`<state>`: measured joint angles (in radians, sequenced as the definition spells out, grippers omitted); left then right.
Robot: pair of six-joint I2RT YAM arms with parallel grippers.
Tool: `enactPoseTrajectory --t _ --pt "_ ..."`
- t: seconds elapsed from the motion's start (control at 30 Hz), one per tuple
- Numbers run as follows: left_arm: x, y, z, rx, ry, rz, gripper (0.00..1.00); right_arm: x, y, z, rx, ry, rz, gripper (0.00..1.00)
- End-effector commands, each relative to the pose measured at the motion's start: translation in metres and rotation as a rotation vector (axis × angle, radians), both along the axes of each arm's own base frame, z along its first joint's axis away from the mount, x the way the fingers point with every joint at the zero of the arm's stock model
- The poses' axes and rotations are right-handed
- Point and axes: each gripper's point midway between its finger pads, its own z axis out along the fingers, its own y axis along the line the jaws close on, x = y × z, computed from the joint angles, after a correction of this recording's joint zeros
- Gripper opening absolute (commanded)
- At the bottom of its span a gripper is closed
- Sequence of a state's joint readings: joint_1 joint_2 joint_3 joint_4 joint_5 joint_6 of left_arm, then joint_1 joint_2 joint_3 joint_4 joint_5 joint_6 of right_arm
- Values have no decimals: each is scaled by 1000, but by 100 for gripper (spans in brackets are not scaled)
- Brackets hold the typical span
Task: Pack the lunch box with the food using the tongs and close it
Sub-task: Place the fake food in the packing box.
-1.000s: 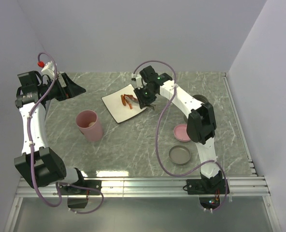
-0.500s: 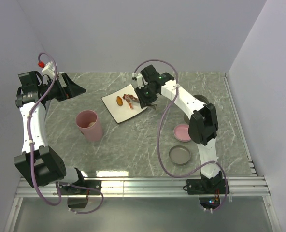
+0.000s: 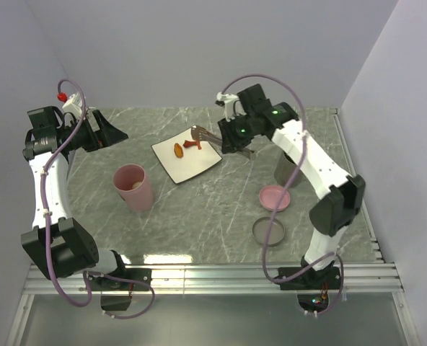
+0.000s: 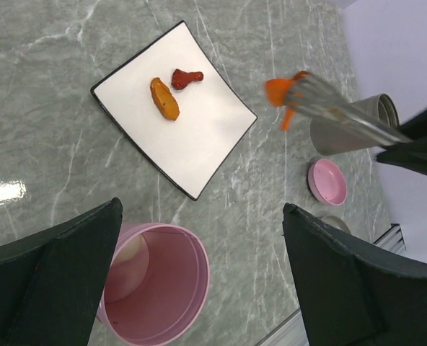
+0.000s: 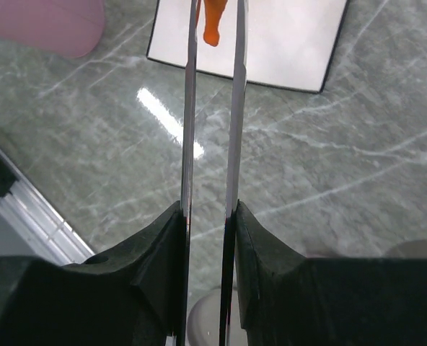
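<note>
top external view: the grey marble-patterned table [image 3: 199, 216] is carrying a glossy white square plate [image 3: 195, 164] in the upper middle, with a smooth orange oval piece [image 3: 178, 150] and a darker red piece [image 3: 190, 145] lying on it. a pink plastic cup [image 3: 133, 189] is standing left of centre. a small pink bowl [image 3: 275, 197], a round metal lid [image 3: 269, 231] and a dull grey cylinder [image 3: 285, 171] are sitting at the right. the right gripper [image 3: 225, 139] is clamping slim silver metal tongs [image 3: 205, 133] by the plate's upper right edge. the left gripper [image 3: 116, 134] is hanging spread wide at the upper left, holding nothing. a second ago the tongs were down among the pieces on the plate; the right arm has since risen and swung rightward.

left wrist view: the tongs are pinching a bright orange morsel [image 4: 278, 90] at their tips, upper right of the frame. the cup is holding something pale [image 4: 130, 249] low inside.

right wrist view: the black pads [image 5: 159, 252] are pressing the two thin shiny arms narrow and near parallel, the morsel caught between the tips at the top edge.
</note>
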<state>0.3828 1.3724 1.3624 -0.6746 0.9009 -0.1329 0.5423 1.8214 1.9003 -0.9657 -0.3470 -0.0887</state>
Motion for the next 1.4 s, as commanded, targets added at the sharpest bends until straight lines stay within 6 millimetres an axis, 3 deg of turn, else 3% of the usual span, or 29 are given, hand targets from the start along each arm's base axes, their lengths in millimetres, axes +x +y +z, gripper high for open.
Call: enactPoseTrajectory --t 0.0,0.13,0.17,0.23,0.27,0.47,0.73,1.07,1.37 --pt "-2 3 22 61 -75 0 99 -18 -25 51 74 -94 15 11" --pt "-1 2 26 47 -80 6 100 -24 -72 68 90 -125 -59 11" --pt "-1 1 28 39 -86 4 100 -30 -85 80 102 -163 -80 11" --pt "0 -1 30 20 -85 -1 99 -35 -101 76 104 -179 -104 11" --pt "0 -2 32 14 -92 -8 99 -39 -120 87 110 -219 -149 12" --pt "4 -4 40 -28 -88 -14 99 -66 -185 85 59 -263 -290 12" --pt "4 -7 44 -45 -89 -26 99 -86 -245 60 -83 -246 -430 13" --pt "3 -9 44 -68 -91 -30 99 -80 -292 44 -168 -214 -532 13" --pt "4 -8 45 -56 -91 -30 99 -74 -294 15 -161 -150 -528 13"
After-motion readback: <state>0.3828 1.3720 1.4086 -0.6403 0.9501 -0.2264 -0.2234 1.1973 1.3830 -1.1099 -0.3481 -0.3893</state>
